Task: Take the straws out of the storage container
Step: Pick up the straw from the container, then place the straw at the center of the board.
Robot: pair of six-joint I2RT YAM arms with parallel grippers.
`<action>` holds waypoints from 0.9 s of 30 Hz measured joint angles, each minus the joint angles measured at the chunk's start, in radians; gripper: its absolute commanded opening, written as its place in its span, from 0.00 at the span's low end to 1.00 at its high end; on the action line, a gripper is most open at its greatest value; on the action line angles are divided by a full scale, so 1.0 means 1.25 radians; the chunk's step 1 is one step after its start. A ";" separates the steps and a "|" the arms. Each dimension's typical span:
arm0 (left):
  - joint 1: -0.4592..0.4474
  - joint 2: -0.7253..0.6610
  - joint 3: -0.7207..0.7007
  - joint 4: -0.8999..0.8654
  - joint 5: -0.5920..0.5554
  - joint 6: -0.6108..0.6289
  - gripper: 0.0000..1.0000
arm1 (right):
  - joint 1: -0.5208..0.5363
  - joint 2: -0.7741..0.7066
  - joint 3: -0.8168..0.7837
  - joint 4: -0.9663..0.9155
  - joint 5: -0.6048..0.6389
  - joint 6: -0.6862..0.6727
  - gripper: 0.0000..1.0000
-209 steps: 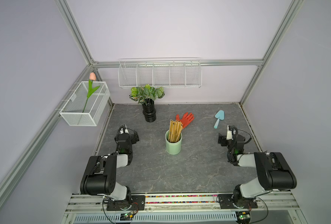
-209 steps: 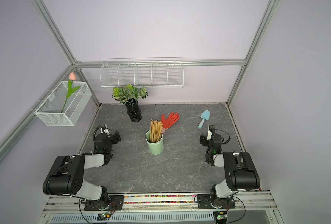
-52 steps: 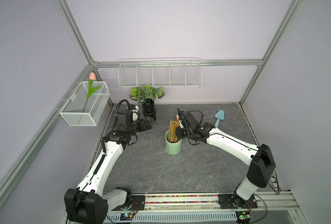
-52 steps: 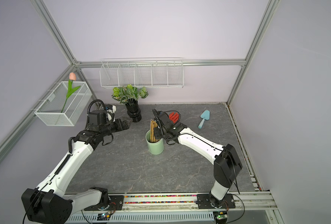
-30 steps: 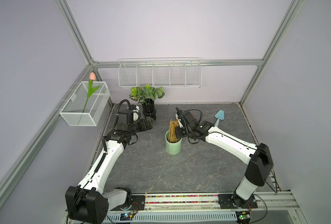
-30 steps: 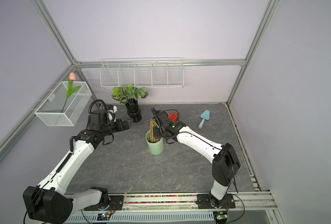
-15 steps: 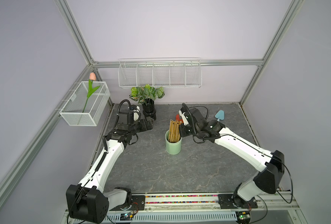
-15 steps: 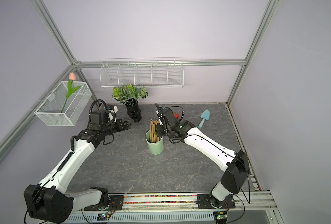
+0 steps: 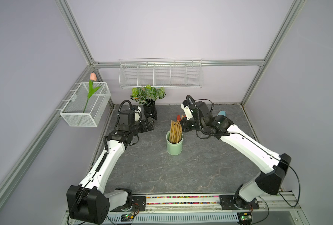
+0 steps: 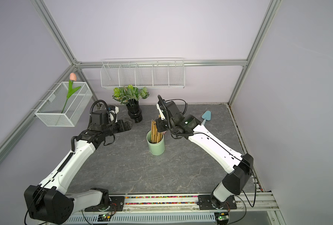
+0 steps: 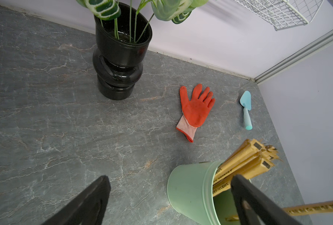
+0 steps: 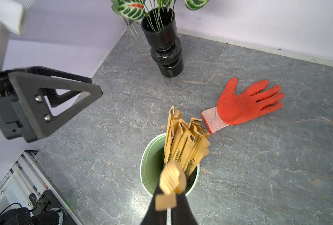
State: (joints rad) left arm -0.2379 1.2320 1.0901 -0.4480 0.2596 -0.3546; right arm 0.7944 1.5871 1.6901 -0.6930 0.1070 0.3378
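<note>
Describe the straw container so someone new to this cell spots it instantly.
On the grey marbled tabletop, look near the centre. A pale mint-green cylindrical cup stands there, smooth-sided, with tan paper-wrapped straws sticking out; the black ribbed vase farther back holds green leaves instead.

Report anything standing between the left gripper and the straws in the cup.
Nothing visible: only bare tabletop separates the left gripper from the straws in the storage container. The black vase stands aside.

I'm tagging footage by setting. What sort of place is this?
Probably a lab test cell staged as a gardening bench: aluminium-framed lilac walls, black ribbed vase of leaves, orange rubber-coated glove, small blue trowel.
</note>
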 measured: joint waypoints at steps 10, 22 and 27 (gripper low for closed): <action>0.000 0.001 0.000 -0.004 0.003 0.000 1.00 | -0.068 0.003 0.222 -0.179 -0.092 -0.011 0.08; 0.000 0.003 0.006 -0.011 0.015 0.000 1.00 | -0.134 0.052 0.377 -0.507 -0.126 -0.077 0.08; 0.000 0.004 0.006 -0.012 0.023 0.000 1.00 | -0.151 0.085 0.273 -0.546 -0.139 -0.091 0.08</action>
State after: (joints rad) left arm -0.2379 1.2366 1.0977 -0.4629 0.2890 -0.3542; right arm 0.6060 1.6932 2.0315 -1.3754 -0.0673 0.2237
